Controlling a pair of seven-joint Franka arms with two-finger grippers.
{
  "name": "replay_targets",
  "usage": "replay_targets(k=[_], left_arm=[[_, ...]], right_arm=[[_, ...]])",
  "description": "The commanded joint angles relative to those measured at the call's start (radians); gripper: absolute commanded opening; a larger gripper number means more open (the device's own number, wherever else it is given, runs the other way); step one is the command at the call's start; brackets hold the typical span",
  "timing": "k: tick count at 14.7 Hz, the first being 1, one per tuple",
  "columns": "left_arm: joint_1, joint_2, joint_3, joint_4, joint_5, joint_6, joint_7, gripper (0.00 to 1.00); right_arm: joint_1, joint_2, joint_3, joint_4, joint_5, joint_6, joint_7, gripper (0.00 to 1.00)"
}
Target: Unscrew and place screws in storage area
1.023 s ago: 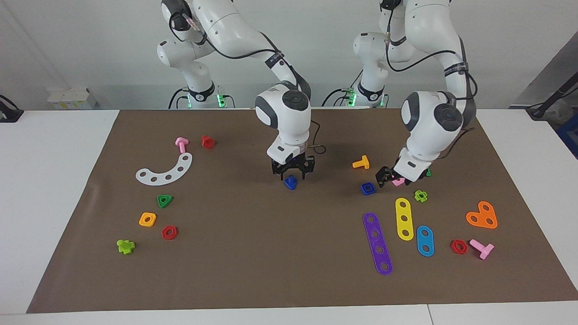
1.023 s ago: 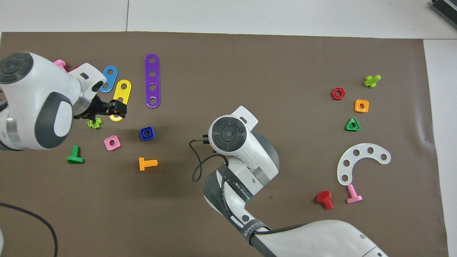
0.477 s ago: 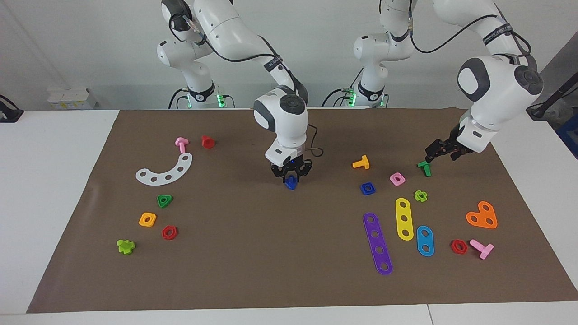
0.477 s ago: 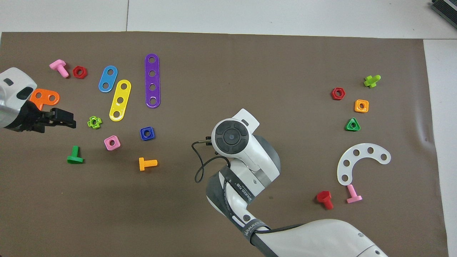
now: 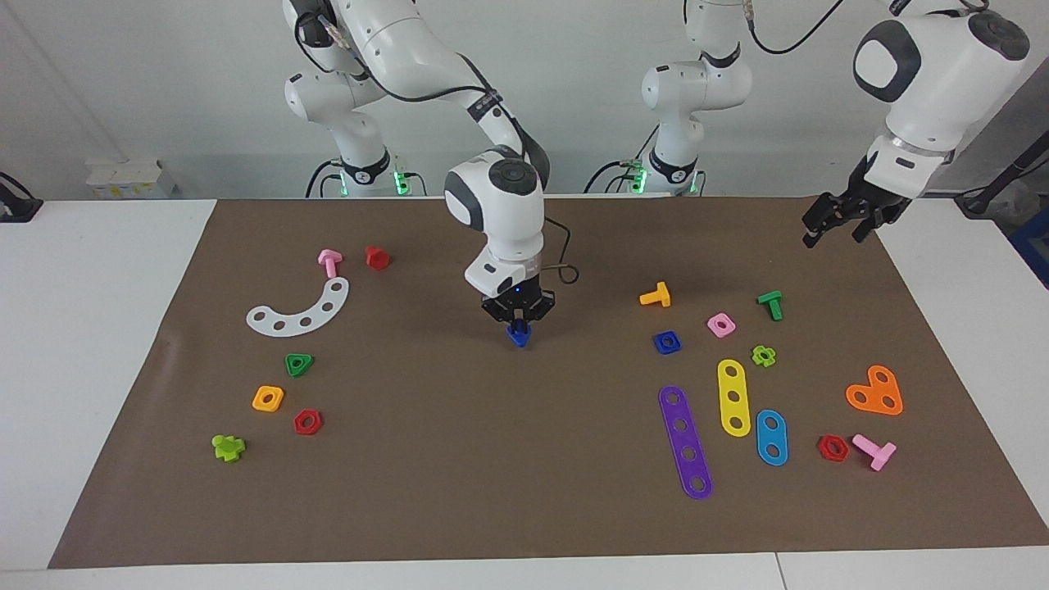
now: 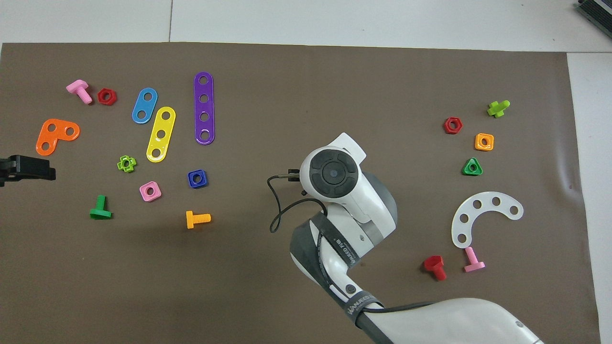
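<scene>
Right gripper (image 5: 516, 315): fingers clamped on the dark blue triangular-headed screw (image 5: 518, 334), above the tabletop (image 5: 459, 459). Left gripper (image 5: 844, 220) is raised, fingers spread, empty.

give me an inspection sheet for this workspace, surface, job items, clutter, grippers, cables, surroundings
Surface: brown mat on a white table.
Job's things: blue screw mid-mat, in the right gripper.
Clutter: blue square nut, pink nut, orange bolt, green bolt and coloured strips toward the left arm's end; white curved strip, nuts and bolts toward the right arm's end.
Grippers: right shut on the blue screw; left gripper raised over the mat's edge, holding nothing.
Cables: black cable looped at the right wrist.
Surroundings: white wall; small box on the table.
</scene>
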Motion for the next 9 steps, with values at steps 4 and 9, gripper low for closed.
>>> replay_targets(k=[4, 9], left_arm=[[-0.013, 0.001, -0.039, 0.079, 0.051, -0.085, -0.007, 1.00], [-0.013, 0.001, -0.046, 0.079, 0.046, -0.037, 0.004, 1.00]], right_arm=[[-0.183, -0.206, 0.009, -0.211, 0.001, 0.012, -0.167, 0.00], [-0.315, -0.240, 0.009, -0.264, 0.003, 0.010, -0.308, 0.00]])
